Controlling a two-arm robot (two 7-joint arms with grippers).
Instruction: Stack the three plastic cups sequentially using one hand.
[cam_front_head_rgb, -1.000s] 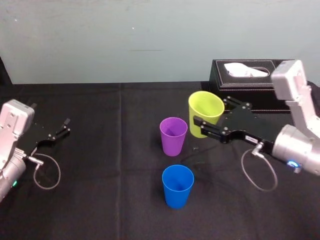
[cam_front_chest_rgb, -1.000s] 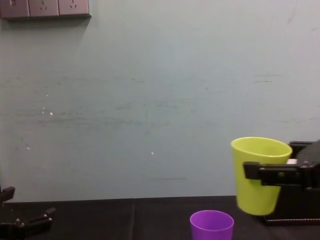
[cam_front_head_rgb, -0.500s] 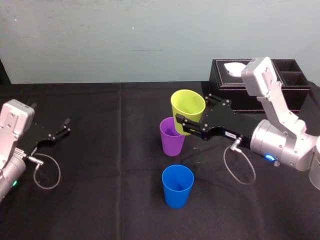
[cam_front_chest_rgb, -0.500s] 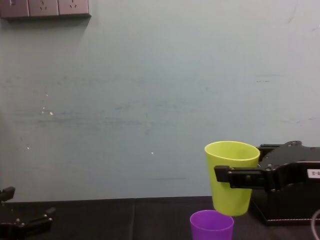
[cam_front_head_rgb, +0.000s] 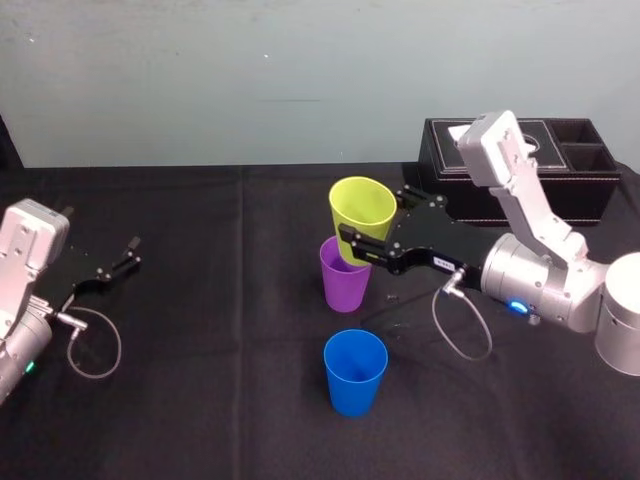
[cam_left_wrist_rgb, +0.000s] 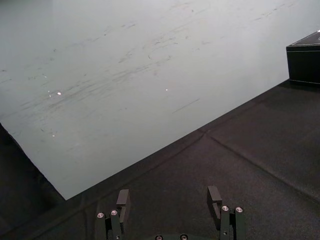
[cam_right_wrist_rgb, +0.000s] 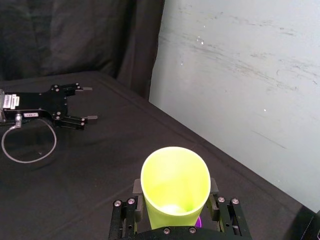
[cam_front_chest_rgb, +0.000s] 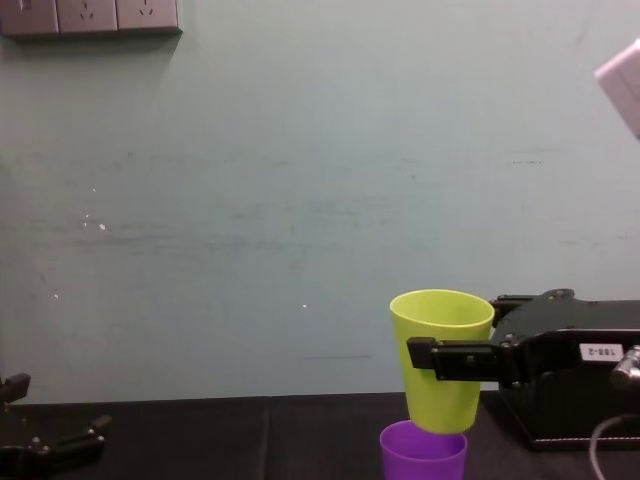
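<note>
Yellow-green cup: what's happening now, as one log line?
right gripper: shut on yellow-green cup | cup: held at mouth of purple cup | blue cup: standing apart | left gripper: open, parked left

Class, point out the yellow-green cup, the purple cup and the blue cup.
yellow-green cup (cam_front_head_rgb: 362, 205): head view, inside wall.
purple cup (cam_front_head_rgb: 345, 288): head view, front wall.
blue cup (cam_front_head_rgb: 355, 392): head view, front wall.

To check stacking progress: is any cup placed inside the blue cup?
No, the blue cup stands empty and alone, while the right end effector holds the yellow-green cup above the purple cup.
</note>
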